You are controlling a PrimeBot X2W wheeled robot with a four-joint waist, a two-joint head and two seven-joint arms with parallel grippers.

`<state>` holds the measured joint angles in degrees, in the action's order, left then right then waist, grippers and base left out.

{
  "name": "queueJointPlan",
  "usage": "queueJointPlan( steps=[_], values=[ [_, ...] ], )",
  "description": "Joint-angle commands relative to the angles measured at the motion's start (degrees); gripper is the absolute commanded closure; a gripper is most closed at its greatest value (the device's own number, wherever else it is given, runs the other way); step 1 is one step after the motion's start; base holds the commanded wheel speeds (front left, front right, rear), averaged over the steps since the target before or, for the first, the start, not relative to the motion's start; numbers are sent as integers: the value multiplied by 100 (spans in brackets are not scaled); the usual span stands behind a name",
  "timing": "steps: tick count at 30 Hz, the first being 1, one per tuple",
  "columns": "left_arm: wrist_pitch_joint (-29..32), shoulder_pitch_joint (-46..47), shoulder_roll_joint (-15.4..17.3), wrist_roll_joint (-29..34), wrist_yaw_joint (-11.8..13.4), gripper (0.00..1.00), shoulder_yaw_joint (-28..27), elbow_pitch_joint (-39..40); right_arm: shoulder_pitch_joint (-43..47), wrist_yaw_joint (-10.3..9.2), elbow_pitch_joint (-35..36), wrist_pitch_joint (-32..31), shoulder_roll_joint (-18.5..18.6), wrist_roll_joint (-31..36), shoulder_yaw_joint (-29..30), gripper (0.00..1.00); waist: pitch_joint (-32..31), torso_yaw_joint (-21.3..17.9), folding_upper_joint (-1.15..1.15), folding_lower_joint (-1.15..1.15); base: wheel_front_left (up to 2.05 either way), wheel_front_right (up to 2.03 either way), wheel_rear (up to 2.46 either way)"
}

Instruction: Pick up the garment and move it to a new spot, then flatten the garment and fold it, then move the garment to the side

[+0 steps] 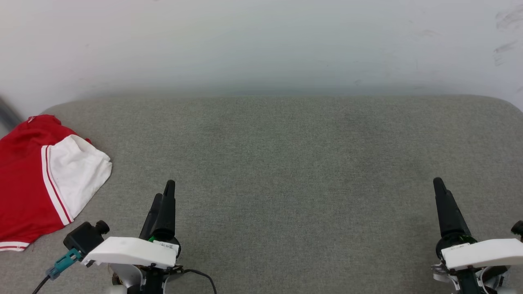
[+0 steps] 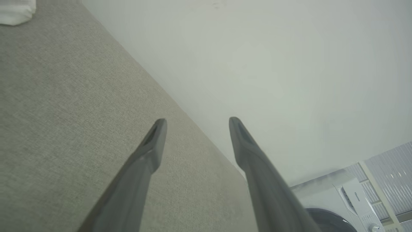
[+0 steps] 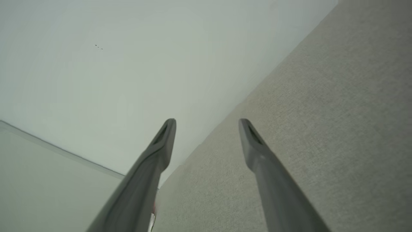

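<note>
The rumpled red jersey T-shirt with a white sleeve [image 1: 24, 183] lies at the frame's left edge on the grey cloth-covered table [image 1: 286, 163], long axis running up-frame, nearer the left gripper [image 1: 164, 192] than the right gripper [image 1: 441, 192], both with jaws apart and empty.
</note>
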<state>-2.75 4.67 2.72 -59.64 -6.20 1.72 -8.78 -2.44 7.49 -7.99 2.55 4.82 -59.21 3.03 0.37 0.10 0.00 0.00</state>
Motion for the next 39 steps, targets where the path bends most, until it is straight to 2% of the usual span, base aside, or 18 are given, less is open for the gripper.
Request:
queueJointPlan(
  steps=[1, 13, 25, 39],
  values=[
    [-56, 127, 12, 290, 25, 0, 46, 99, -40, 1, 125, 41, 22, 302, -7, 0, -2, 1, 0, 0, 0, 0, 0],
    [-282, 132, 15, 1732, 136, 0, 218, 113, 70, 1, 379, -2, -30, 1803, -54, 0, 0, 6, 0, 0, 0, 0, 0],
    [-469, 134, 60, 2691, 242, 0, 429, 60, 169, 1, 608, -35, -61, 2756, -89, 0, -12, 17, 0, 0, 0, 0, 0],
    [-684, 173, 178, 3668, 505, 0, 728, 18, 257, 1, 797, -69, -94, 3735, -107, 0, -19, 27, 0, 0, 0, 0, 0]
  ],
)
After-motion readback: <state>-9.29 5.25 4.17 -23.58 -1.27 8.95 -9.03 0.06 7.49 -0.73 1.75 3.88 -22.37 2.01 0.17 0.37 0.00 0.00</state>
